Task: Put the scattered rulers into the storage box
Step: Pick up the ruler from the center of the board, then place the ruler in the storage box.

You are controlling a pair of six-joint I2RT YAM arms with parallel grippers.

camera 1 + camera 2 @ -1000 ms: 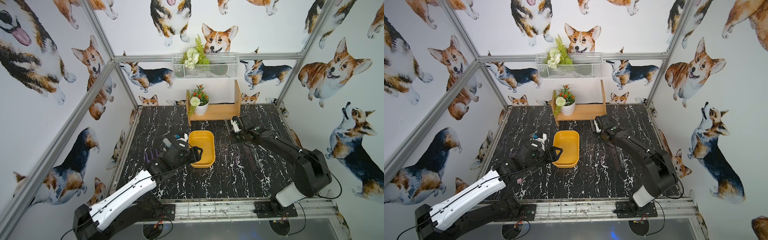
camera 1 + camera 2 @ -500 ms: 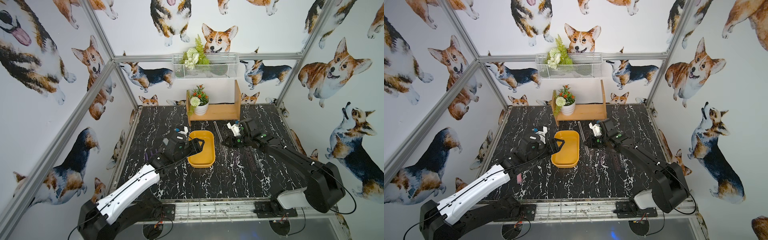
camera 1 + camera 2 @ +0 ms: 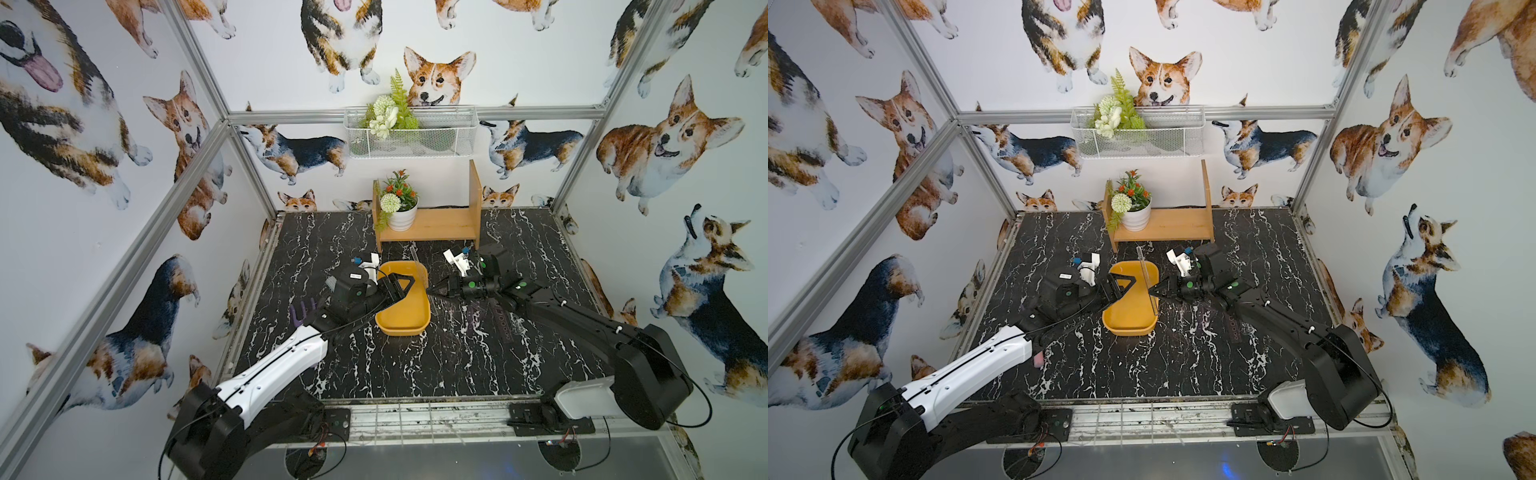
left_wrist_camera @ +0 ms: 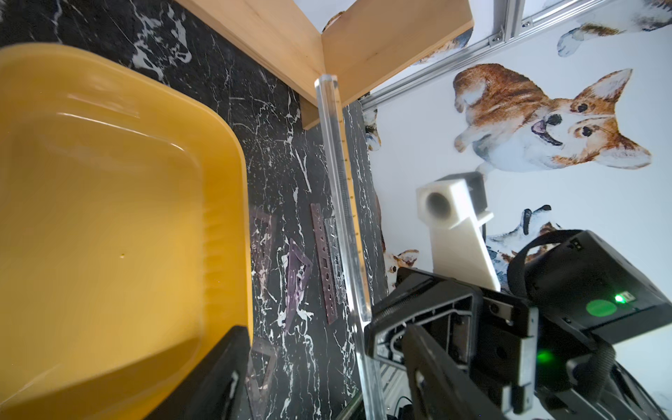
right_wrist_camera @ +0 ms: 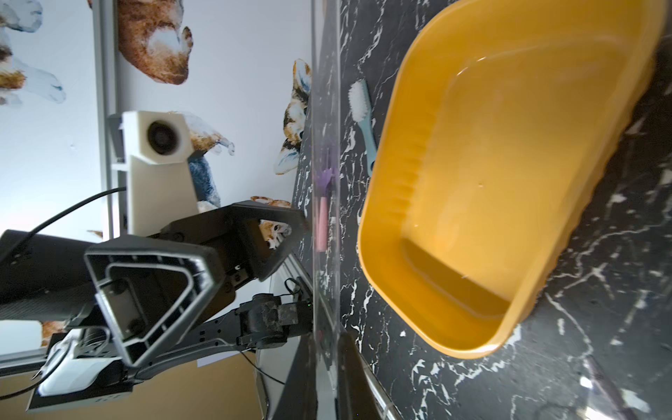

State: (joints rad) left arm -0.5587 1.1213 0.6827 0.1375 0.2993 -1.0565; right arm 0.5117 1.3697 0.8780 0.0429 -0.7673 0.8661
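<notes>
Right gripper [image 3: 1152, 292]: jaws closed on a long clear ruler [image 3: 1146, 274], gripped at its long edge. In both top views the ruler runs along the length of the yellow box [image 3: 1129, 322], above the rim on the robot's right side, with its far end reaching past the box towards the wooden shelf [image 3: 432, 224]. Whether the ruler touches the rim cannot be confirmed from these views; it appears raised off it.

Left gripper [image 3: 401, 286]: over the box from the opposite side, fingers spread wide, nothing between them. Its tips stand near the ruler and apart from it.

Box: sits on the black marbled table [image 3: 415, 365], around the middle; the inside appears bare in the right wrist view [image 5: 509, 182].

Remaining items, seen from the left wrist: a stencil ruler [image 4: 323, 265] with rows of holes and tinted set squares [image 4: 296, 280] lie flat on the table just beside the box, on the right arm's side.

A purple pronged piece [image 3: 301, 313] lies on the table by the left arm.
</notes>
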